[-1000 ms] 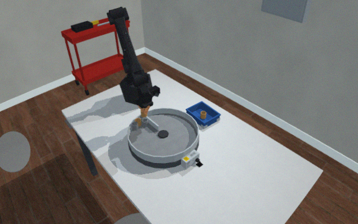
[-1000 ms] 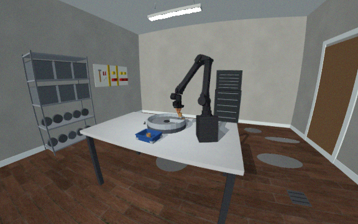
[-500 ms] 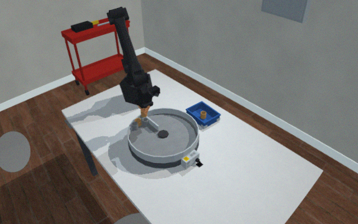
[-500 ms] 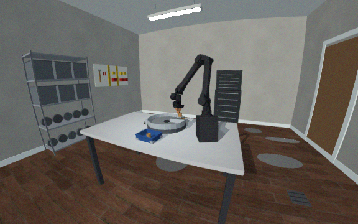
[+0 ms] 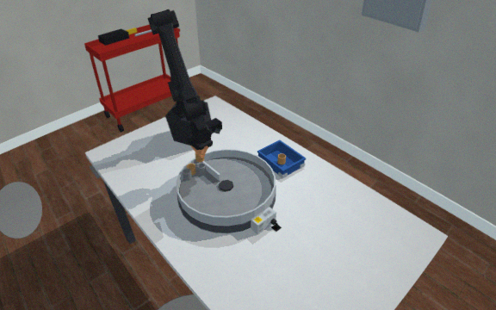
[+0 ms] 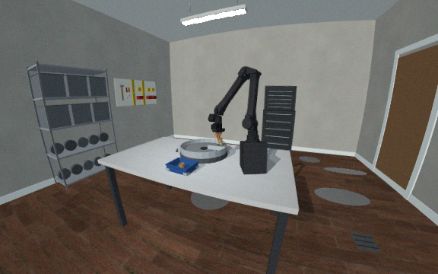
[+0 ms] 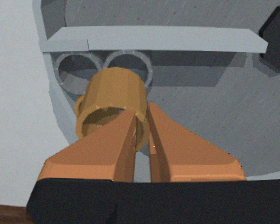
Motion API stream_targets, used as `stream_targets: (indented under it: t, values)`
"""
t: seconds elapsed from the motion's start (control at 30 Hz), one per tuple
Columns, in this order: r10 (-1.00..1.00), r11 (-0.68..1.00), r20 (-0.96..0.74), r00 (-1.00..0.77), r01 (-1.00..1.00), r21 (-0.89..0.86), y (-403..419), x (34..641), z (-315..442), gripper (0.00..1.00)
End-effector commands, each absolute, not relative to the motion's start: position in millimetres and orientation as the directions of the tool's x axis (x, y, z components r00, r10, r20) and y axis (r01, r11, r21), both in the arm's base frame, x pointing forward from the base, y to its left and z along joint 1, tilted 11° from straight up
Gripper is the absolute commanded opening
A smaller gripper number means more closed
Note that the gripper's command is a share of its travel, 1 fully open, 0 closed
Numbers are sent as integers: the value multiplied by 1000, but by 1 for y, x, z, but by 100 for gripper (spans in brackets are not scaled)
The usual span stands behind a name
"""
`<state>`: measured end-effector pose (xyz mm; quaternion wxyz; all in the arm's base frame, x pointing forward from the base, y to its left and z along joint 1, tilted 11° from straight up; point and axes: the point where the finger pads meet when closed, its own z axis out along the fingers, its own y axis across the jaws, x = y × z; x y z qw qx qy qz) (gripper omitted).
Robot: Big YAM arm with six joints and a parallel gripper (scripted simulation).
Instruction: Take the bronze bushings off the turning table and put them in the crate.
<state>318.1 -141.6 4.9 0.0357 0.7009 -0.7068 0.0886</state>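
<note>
My gripper [image 5: 200, 156] [image 6: 218, 138] [image 7: 142, 111] is shut on the wall of a bronze bushing [image 7: 114, 89], one fingertip inside its bore, and holds it tilted above the turning table [image 5: 226, 220] [image 6: 203, 155] [image 7: 206, 110]. Another bronze bushing [image 5: 191, 168] stands on the turning table near its rim; in the wrist view it is mostly hidden behind the held one. Two steel bushings stand side by side against the pale bar, one at the rim [image 7: 58, 75] and one nearer the hub [image 7: 149, 75]. One bronze bushing [image 5: 282, 159] [image 6: 182, 165] stands in the blue crate [image 5: 266, 158] [image 6: 173, 169].
The pale bar [image 5: 210, 170] [image 7: 156, 39] runs from the turning table's rim toward the dark hub [image 5: 226, 185]. The raised rim surrounds the disc. A control box [image 5: 263, 220] with a yellow patch sits at its outer side. The crate lies beside the turning table.
</note>
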Motion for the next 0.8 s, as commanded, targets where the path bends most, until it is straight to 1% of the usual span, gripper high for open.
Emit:
stream_targets:
  t: [0.0,0.27,0.53,0.6,0.77]
  values:
    - [-983,-1,185,-20,-994,-111,-140,337,15,0]
    - [-983,0,181,-18,-995,-100,-115,339,7,0]
    - [-984,0,178,-20,-994,-113,-60,365,3,0]
    - [-984,0,178,-20,-994,-113,-60,365,3,0]
    - [-985,0,172,-18,-994,-108,-11,378,-4,0]
